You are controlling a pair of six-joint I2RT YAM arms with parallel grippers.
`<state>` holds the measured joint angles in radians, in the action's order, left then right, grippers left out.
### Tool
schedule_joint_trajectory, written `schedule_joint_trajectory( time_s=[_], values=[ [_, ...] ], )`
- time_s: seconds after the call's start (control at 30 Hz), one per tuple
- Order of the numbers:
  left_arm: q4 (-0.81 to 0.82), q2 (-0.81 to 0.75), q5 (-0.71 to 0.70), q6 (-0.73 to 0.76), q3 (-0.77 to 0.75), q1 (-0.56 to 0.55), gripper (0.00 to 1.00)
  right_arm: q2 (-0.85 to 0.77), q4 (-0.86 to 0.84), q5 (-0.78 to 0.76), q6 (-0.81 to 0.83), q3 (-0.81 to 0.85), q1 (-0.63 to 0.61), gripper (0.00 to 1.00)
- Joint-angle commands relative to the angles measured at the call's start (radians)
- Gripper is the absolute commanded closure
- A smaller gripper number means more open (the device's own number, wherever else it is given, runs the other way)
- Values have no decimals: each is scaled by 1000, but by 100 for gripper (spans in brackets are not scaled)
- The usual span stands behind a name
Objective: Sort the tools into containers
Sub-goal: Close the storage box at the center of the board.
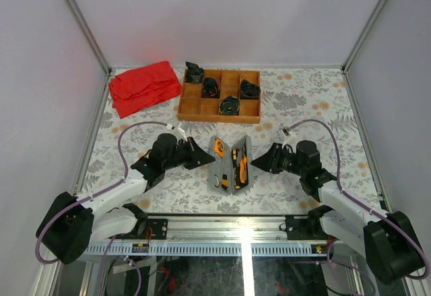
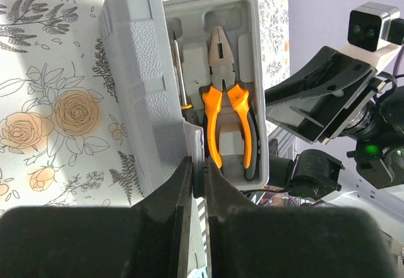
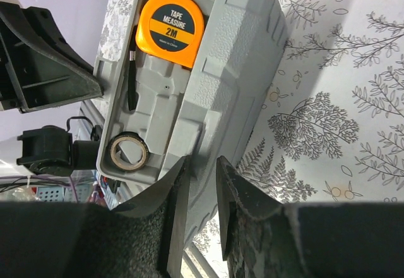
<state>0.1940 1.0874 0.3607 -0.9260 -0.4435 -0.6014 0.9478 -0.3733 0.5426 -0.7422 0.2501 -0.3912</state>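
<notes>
The grey tool case [image 1: 231,163] stands half open in a V at the table's near middle. Its left half holds the orange tape measure [image 3: 170,28], a black ring of tape [image 3: 127,153] and a thin black tool [image 3: 131,82]. Its right half holds the orange-handled pliers [image 2: 224,101] and a thin screwdriver [image 2: 180,76]. My left gripper [image 2: 197,180] is shut on the near edge of the left half [image 2: 136,69]; it also shows in the top view [image 1: 205,158]. My right gripper [image 3: 201,177] pinches the wall of the right half [image 3: 233,69]; it also shows in the top view [image 1: 259,163].
A brown wooden compartment tray [image 1: 188,107] with black coiled bundles stands at the back middle. A red cloth [image 1: 143,87] lies at the back left. The right arm [image 2: 322,95] and the left arm [image 3: 44,63] face each other closely across the case.
</notes>
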Motion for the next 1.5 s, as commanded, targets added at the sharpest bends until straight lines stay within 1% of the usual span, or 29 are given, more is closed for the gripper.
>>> schedule_joint_trajectory(
  time_s=[0.0,0.23,0.43,0.83,1.27,1.47],
  values=[
    [43,15,43,-5,-16,-28,100,30,-92,80,-45,-18,-20,70],
    [45,22,26,-1,-11,-36,100,60,-173,89,-94,-11,-20,70],
    [60,33,25,-4,-5,-39,100,85,-177,92,-93,21,-20,70],
    [91,66,25,-11,-9,-51,100,123,-247,96,-128,30,-41,70],
    [99,76,21,-14,0,-57,100,218,-282,26,-129,96,-155,69],
    [100,91,28,-12,0,-58,100,275,-341,5,-156,107,-199,69]
  ],
)
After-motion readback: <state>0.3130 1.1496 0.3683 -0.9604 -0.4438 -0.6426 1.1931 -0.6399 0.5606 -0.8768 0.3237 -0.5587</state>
